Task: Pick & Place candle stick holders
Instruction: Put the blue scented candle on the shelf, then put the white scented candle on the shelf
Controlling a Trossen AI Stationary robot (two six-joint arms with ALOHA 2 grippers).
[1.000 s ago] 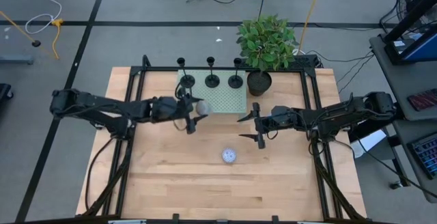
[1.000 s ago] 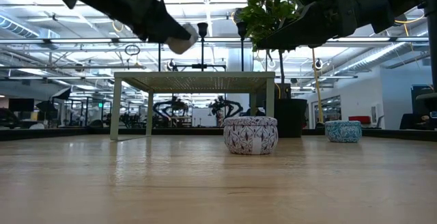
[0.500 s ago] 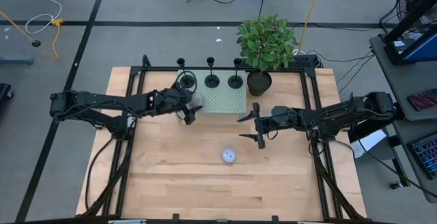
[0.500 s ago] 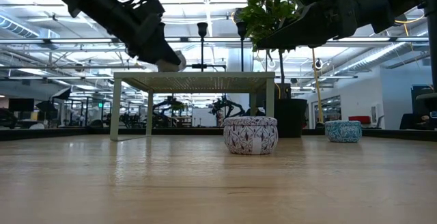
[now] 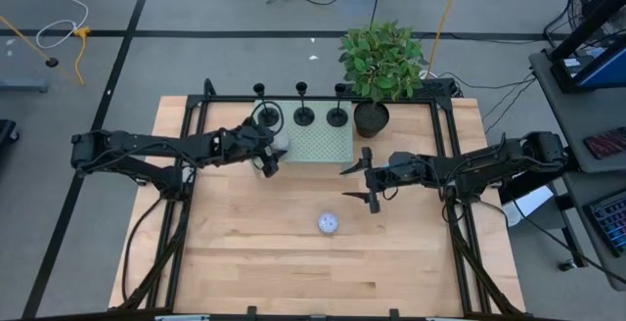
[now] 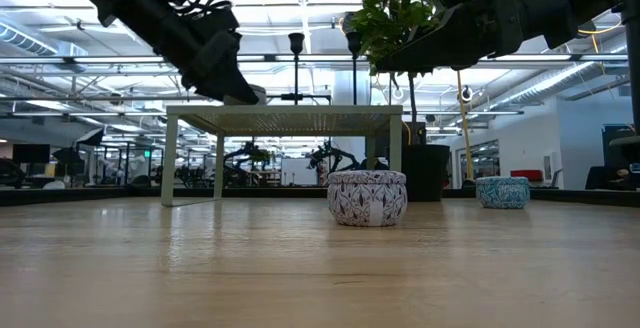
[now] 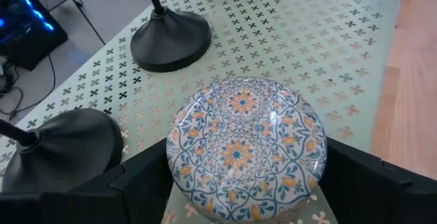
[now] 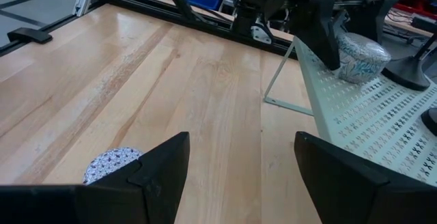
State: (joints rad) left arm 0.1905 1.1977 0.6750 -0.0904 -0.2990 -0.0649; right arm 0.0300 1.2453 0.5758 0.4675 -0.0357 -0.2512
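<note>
Three black candle stick holders [image 5: 266, 115], [image 5: 304, 115], [image 5: 337, 115] stand by their disc bases in a row along the far side of a pale green perforated shelf [image 5: 328, 143]. Two of the bases [image 7: 171, 38], [image 7: 65, 142] show close in the left wrist view. My left gripper [image 5: 269, 153] is at the shelf's near left part, shut on a round tin with an orange and blue patterned lid [image 7: 246, 142]. My right gripper [image 5: 357, 182] hangs open and empty above the table, right of the shelf's near corner. My left gripper pinches the patterned tin by its round side wall [image 7: 179, 173] between its two fingers [image 7: 136, 183], one on each side. The fingers slant down from the table's left. The tin is upright, lid up, at the shelf's top [image 8: 358, 57]; whether it rests there I cannot tell.
A blue and white patterned tin [image 5: 328, 223] stands on the wooden table near the middle, below my right gripper [image 8: 239, 176]. Another tin [image 6: 502, 191] shows at the right in the low view. A potted plant [image 5: 381, 62] stands at the shelf's far right corner.
My left gripper has carried the patterned tin a little toward the table's far left and down, from well above the shelf to the level of its top. It stays shut on the tin, which has tilted upright.
</note>
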